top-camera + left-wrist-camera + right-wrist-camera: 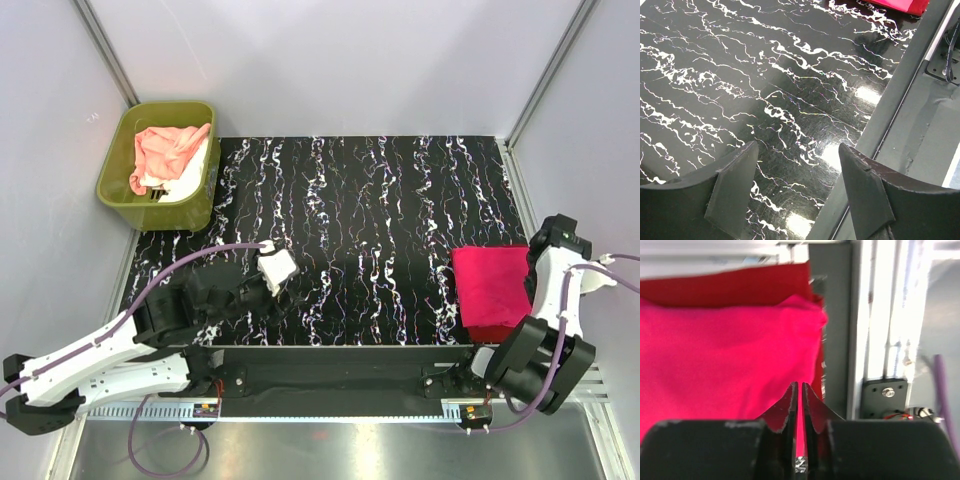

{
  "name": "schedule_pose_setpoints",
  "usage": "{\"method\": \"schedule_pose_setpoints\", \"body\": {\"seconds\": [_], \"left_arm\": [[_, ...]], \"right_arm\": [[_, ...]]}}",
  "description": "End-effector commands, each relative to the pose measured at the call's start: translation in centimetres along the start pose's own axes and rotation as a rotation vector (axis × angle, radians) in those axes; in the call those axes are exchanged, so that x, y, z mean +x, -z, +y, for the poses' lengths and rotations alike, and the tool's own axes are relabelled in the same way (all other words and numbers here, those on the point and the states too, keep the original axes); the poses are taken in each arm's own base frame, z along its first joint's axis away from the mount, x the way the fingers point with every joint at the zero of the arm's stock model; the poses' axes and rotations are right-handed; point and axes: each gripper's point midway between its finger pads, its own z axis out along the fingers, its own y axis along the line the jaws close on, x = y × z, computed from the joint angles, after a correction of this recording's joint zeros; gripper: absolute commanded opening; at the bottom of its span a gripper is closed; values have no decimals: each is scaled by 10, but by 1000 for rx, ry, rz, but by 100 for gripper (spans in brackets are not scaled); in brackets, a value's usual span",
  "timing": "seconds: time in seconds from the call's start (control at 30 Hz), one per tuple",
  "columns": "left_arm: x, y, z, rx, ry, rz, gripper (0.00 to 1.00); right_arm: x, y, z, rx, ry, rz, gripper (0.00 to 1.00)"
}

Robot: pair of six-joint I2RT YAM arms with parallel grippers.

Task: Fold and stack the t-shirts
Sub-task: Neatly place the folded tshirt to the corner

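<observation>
A folded hot pink t-shirt (490, 285) lies on a darker red t-shirt (492, 331) at the table's right side. A peach-pink t-shirt (165, 150) and a white t-shirt (192, 175) lie crumpled in the tub. My left gripper (298, 284) is open and empty high over the bare table (797, 146); the pink shirt (895, 4) shows far off in its view. My right gripper (531, 263) is shut just above the pink shirt's edge (800, 385). The pink shirt (725, 350) and the red shirt (730, 287) fill about the left half of that view.
An olive-green tub (115, 160) stands at the far left corner. The black marbled tabletop (370, 200) is bounded by grey walls. A metal rail (340, 365) runs along the near edge, and a frame post (880, 315) stands beside the shirt stack.
</observation>
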Motion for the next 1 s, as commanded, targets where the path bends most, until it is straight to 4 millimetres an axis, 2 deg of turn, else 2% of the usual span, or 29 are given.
{"method": "schedule_pose_setpoints", "body": {"seconds": [0.0,0.03,0.07,0.23,0.4,0.47,0.57,0.67,0.8,0.83,0.87,0.9,0.97], "left_arm": [[-9,-1,5,-21,-5,-31,71],[-11,-3,4,-16,-5,-28,71],[-12,-4,3,-13,-4,-25,71],[-13,-5,-1,5,13,-9,71],[-10,-3,2,-7,38,9,71],[-11,-1,5,-17,51,5,71],[-11,0,8,-25,61,9,71],[-12,2,10,-33,66,15,70],[-13,7,13,-44,71,7,71],[-13,8,14,-48,73,2,70],[-14,9,15,-53,75,-1,71],[-15,11,16,-56,76,-8,71],[-14,12,17,-60,78,-12,72]], "right_arm": [[16,-1,20,-111,11,47,11],[29,-8,21,-109,27,89,8],[32,-12,23,-112,40,98,7],[40,-37,15,11,23,84,4],[39,-48,4,127,-72,48,6],[49,-60,1,185,-80,93,7],[62,-69,-10,289,-120,141,5],[60,-65,-23,329,-161,113,5],[40,-52,-28,310,-187,47,8],[29,-44,-23,287,-176,31,9],[23,-37,-26,290,-153,24,10],[7,-25,-23,239,-169,-16,10],[-4,-7,-17,147,-76,-35,15]]}}
